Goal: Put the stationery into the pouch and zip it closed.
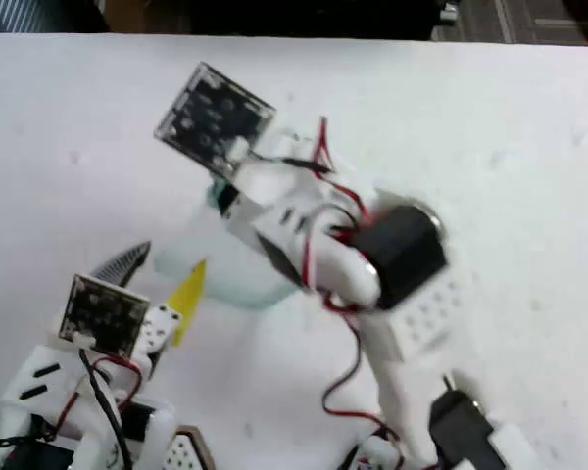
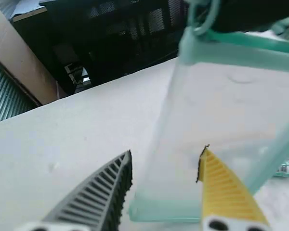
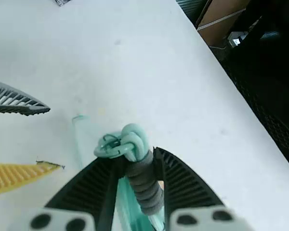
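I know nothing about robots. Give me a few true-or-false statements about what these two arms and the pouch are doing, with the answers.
1. The right arm's fingers are clamped on the zip pull of the pouch. True.
2. The left arm's fingers are shut tight. False: they stand open at the pouch's end.
3. The pouch is see-through with teal edges. True.
4. The table is black. False: it is white.
5. The left arm's two fingers are the same colour. False: there is a grey finger and a yellow finger.
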Action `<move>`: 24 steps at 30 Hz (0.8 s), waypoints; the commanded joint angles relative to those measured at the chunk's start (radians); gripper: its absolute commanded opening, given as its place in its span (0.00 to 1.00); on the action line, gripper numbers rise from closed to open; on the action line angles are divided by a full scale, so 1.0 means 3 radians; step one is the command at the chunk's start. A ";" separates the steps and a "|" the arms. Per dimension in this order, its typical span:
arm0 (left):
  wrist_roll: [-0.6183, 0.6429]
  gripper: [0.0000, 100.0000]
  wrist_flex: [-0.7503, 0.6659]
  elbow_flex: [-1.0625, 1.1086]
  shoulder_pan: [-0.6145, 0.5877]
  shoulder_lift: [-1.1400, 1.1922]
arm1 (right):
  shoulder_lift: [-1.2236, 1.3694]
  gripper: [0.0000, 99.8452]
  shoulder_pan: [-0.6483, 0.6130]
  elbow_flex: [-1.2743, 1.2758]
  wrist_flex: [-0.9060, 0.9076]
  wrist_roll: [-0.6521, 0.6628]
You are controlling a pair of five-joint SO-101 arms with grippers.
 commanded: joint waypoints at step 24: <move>-0.0813 0.24 0.0808 -0.0762 0.0263 -0.0519 | -0.0355 0.02 -0.0222 0.0384 0.0192 -0.0026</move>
